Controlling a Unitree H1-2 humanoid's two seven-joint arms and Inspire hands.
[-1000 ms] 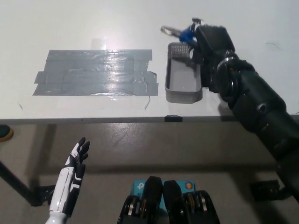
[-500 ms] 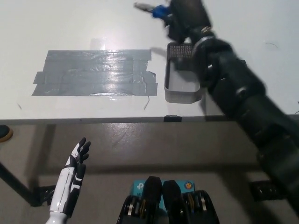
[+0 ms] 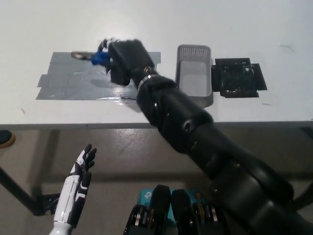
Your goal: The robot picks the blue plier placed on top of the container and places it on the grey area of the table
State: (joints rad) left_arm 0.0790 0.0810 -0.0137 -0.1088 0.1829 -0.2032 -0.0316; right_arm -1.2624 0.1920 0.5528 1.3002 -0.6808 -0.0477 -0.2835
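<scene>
My left hand (image 3: 80, 169) rests low below the surface (image 3: 146, 19) edge, fingers apart. Further out, my right hand (image 3: 124, 61) has its fingers clamped on the blue plier (image 3: 93, 57), above the grey area (image 3: 73, 78). The grey container (image 3: 194, 73) stands beyond, right of it.

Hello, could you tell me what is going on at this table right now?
The black right robot hand is holding the blue plier over the grey taped area of the white table, with the metal tip pointing left. The grey container sits just to the right of that area, with a black patch to its right. The white left robot hand rests open below the table edge.
</scene>
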